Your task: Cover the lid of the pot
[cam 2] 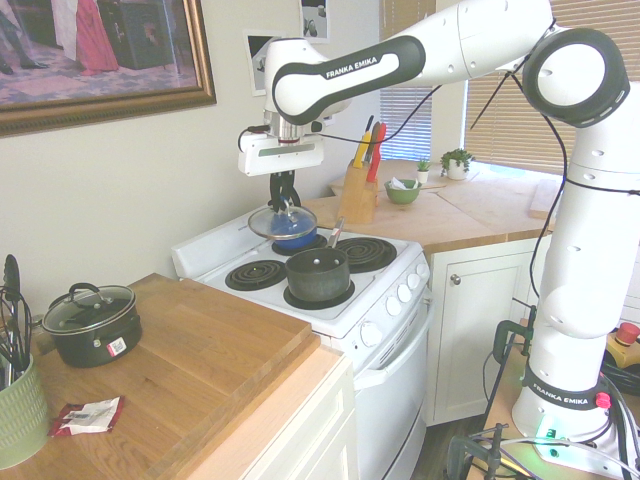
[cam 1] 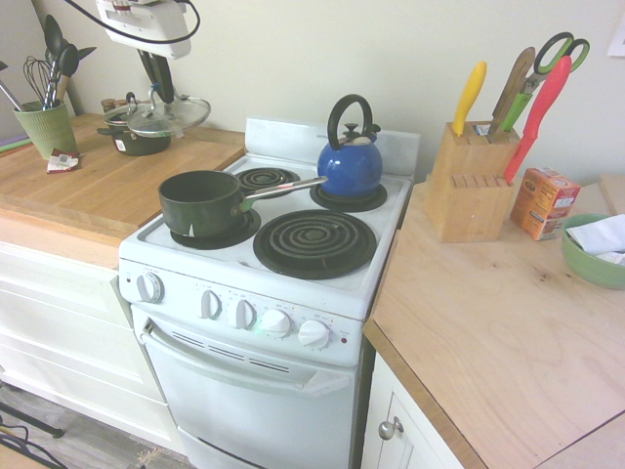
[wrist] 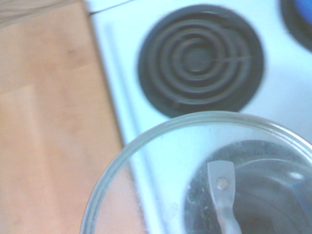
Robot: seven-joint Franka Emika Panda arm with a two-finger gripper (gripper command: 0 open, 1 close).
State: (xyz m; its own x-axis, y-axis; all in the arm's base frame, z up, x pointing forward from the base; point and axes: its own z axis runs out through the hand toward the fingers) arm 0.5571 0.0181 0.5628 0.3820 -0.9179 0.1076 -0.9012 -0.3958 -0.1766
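Observation:
My gripper (cam 1: pixel 159 95) (cam 2: pixel 284 201) is shut on the small top handle of the lid (cam 1: pixel 170 116) (cam 2: pixel 283 222), a round glass disc with a silvery rim. It hangs level in the air above the stove's left side. The pot (cam 1: pixel 201 201) (cam 2: pixel 318 274), a dark green saucepan with a long silver handle, stands uncovered on the front left burner, below the lid and nearer the stove's front. In the wrist view the lid (wrist: pixel 161 161) fills the lower part and the pot (wrist: pixel 263 195) shows blurred through its glass.
A blue kettle (cam 1: pixel 350 158) (cam 2: pixel 297 241) stands on the back right burner. A squat dark pot (cam 1: pixel 135 140) (cam 2: pixel 92 323) with its own lid and a green utensil cup (cam 1: pixel 46 128) are on the wooden counter left of the stove. Knife block (cam 1: pixel 470 184) and green bowl (cam 1: pixel 592 254) are on the right.

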